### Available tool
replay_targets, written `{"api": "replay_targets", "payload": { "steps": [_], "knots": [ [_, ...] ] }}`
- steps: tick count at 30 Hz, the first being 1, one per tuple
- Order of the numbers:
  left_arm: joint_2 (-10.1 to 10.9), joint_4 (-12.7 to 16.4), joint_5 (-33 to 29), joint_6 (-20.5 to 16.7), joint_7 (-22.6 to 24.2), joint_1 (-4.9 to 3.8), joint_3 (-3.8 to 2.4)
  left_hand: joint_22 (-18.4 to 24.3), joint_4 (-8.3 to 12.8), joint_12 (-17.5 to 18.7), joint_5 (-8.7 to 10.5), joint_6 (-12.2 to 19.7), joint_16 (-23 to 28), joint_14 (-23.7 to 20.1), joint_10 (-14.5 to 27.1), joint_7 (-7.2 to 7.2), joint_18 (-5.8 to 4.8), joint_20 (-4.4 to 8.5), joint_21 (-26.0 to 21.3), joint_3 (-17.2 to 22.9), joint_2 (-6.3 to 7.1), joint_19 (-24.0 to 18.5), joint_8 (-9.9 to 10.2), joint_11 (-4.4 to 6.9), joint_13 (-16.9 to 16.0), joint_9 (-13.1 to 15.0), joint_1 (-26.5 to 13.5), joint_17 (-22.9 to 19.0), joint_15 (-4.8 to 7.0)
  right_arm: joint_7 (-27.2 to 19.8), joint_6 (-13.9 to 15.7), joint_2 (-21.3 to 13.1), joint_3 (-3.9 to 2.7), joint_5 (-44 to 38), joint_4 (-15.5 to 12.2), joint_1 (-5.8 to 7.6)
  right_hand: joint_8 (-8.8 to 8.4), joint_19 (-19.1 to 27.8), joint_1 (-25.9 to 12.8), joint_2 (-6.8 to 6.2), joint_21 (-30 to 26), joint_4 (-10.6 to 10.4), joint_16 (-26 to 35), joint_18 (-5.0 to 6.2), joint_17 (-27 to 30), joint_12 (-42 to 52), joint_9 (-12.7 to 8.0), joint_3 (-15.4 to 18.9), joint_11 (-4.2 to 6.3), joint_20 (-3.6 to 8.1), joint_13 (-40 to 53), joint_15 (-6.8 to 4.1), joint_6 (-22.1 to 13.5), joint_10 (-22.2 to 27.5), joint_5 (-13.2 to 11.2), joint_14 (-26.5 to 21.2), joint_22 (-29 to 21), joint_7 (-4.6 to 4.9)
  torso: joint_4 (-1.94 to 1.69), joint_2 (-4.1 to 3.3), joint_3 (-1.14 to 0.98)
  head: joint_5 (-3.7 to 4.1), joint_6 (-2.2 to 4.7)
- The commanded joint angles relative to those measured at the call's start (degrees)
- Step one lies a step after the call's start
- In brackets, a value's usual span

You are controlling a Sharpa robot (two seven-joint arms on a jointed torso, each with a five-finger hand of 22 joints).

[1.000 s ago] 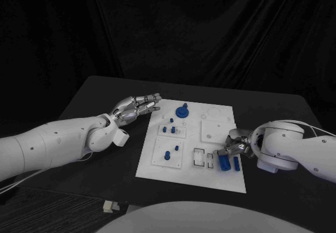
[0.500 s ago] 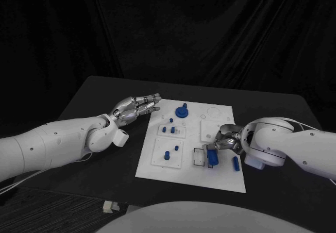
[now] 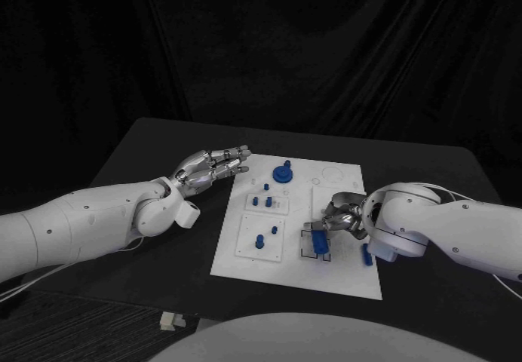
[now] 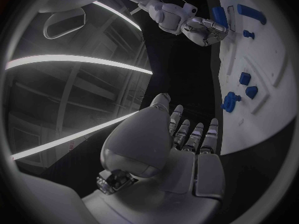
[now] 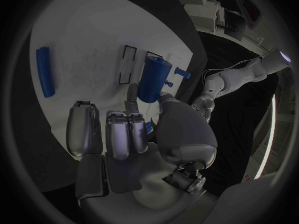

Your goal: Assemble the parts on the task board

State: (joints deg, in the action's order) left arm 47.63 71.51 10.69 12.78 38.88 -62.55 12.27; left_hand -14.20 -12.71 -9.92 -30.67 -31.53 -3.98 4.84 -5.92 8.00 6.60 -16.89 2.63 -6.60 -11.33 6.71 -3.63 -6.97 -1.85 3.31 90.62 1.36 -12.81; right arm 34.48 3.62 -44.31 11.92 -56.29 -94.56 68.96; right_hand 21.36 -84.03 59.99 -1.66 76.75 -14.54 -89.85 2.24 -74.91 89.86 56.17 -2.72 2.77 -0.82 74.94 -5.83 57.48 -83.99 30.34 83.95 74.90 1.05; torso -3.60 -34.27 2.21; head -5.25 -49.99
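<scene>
The job looks partway done. On the white rectangular task board, a blue round knobbed part and several small blue pegs already stand in their seats near the far and middle sections. The right hand pinches a blue cylindrical block over the black-outlined rectangular slots, not seated as far as I can tell. A long blue bar lies loose on the board. The left hand hovers just beside the board's edge, fingers extended and holding nothing.
</scene>
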Motion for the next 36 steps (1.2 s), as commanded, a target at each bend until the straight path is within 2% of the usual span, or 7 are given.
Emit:
{"api": "replay_targets", "payload": {
  "steps": [1, 14, 20, 36],
  "knots": [
    [-0.1, 0.13, -0.38, 0.95, 2.78, 0.09, -0.06, 0.0, -0.08, -0.24, -0.22, -0.15, -0.35, 0.16, 0.08, 0.32, -0.66, -0.03, 0.16, 0.38, 0.17, 0.41, -0.19, -0.39, -0.07, 0.01, 0.46, 0.08, -0.46, 0.53, 1.26, 0.46, -0.02, 0.29, 0.39, -0.29, -0.14, -0.13, -0.08, 0.36, -0.46, 0.11, -0.15, 1.02, -15.09, 0.14, 0.15, -0.59, -0.01, 0.35, 15.06, -0.12, -0.49, -6.01, -0.47, 6.05, 10.69, 0.07, 0.0, -0.02, 0.0, 0.07, -0.01],
    [-0.16, 0.08, -0.38, 1.32, 2.52, 0.09, -0.06, 0.02, -0.06, -0.25, -0.17, -0.19, -0.45, 0.26, 0.08, 0.35, -0.74, -0.03, 0.17, 0.39, 0.38, 0.47, -0.2, -0.4, -0.07, 0.01, 0.39, 0.1, -0.66, 1.32, -1.69, 1.48, -0.01, -0.16, 0.89, -1.14, -0.74, 0.2, -0.69, 0.71, -1.63, -0.33, -0.15, 1.24, -15.09, 0.14, 0.35, -0.32, -0.3, 0.13, 15.06, 0.11, -0.88, -6.01, -5.07, 6.05, 10.36, 0.4, 0.0, 0.0, 0.01, -0.15, -0.01],
    [-0.23, 0.03, -0.38, 1.47, 2.36, 0.09, -0.06, 0.02, -0.07, -0.24, -0.17, -0.19, -0.51, 0.32, 0.09, 0.35, -0.79, -0.03, 0.17, 0.44, 0.41, 0.51, -0.21, -0.4, -0.07, 0.01, 0.36, 0.11, -0.81, 1.39, -1.74, 1.56, -0.01, -0.29, 0.85, -1.29, -0.97, 0.34, -1.72, 1.06, -2.35, -1.03, -0.15, 1.37, -15.09, 0.14, 0.49, 0.41, -0.37, 0.04, 15.06, 0.18, -0.75, -6.01, -8.86, 6.05, 10.17, 0.47, 0.03, 0.01, 0.0, -0.16, -0.01],
    [-0.28, -0.05, -0.38, 1.83, 2.03, 0.11, -0.06, 0.08, -0.11, -0.27, -0.18, -0.25, -0.65, 0.47, 0.07, 0.36, -0.86, -0.03, 0.17, 0.55, 0.41, 0.54, -0.23, -0.42, -0.08, 0.01, 0.29, 0.14, -1.08, 1.47, -1.88, 1.74, -0.01, -0.32, 1.12, -1.34, -1.37, 0.23, -4.32, 1.99, -2.79, -1.77, -0.15, 1.39, -15.09, 0.14, 0.85, 2.68, -0.48, -0.04, 15.06, 0.25, -0.69, -6.01, -16.37, 6.05, 10.17, 0.59, 0.0, 0.0, 0.01, -0.26, -0.01]
  ]
}}
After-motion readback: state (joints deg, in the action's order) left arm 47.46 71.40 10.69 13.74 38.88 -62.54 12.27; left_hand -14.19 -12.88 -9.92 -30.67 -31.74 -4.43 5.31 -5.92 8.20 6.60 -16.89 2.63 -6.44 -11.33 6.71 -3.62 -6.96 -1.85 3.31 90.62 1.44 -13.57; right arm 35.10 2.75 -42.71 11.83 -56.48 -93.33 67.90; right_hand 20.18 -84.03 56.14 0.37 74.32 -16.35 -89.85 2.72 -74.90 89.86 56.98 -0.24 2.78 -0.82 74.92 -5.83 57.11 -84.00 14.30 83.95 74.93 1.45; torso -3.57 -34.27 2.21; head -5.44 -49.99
